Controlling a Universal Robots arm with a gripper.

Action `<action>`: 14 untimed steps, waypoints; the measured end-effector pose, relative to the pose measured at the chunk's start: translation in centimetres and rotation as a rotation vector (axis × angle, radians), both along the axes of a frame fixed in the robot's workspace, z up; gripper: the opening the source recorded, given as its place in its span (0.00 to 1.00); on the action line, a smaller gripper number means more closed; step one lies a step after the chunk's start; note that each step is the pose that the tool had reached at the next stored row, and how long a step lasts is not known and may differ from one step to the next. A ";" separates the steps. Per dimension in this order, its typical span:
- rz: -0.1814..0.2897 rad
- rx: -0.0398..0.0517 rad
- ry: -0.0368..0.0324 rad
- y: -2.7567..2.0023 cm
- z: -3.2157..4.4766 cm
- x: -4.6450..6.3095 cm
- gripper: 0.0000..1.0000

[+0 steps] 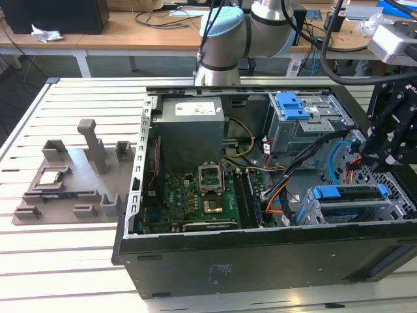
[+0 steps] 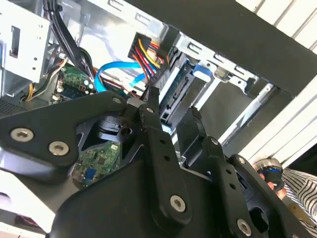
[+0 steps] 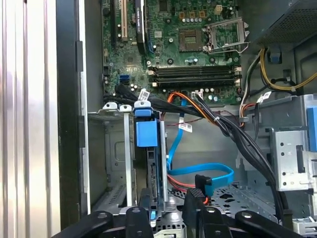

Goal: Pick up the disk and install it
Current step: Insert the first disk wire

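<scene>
I'm working over a slatted white bench (image 1: 65, 261) with an open computer case (image 1: 260, 261) lying on its side, desks and cables behind it. In the exterior view my gripper (image 1: 384, 147) hangs at the case's end on that view's right, just above the lower drive cage (image 1: 345, 208). The disk (image 1: 345, 195) sits on edge in that cage, its blue rail and tab showing along the top; from what I can see it is already slotted between the cage walls, though I can't tell whether it is fully seated. In the first wrist view the disk (image 3: 148, 163) runs as a narrow strip straight away from the fingers (image 3: 143, 210), long axis in line with my approach, blue tab at the far end near the motherboard (image 3: 188, 49). The fingers stand apart with the near edge of the disk between them; in the second wrist view the fingertips (image 2: 151, 111) reach right up to the disk (image 2: 176, 91), but I can't tell whether they are pressing on it. A blue data cable (image 3: 198, 173) loops just beside the cage.
</scene>
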State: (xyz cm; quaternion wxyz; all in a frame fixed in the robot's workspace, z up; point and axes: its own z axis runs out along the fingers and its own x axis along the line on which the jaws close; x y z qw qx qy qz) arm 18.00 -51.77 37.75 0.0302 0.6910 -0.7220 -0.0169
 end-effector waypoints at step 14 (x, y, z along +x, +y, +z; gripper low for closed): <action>-0.018 -0.0041 0.0050 1.19 -1.87 1.5 0.40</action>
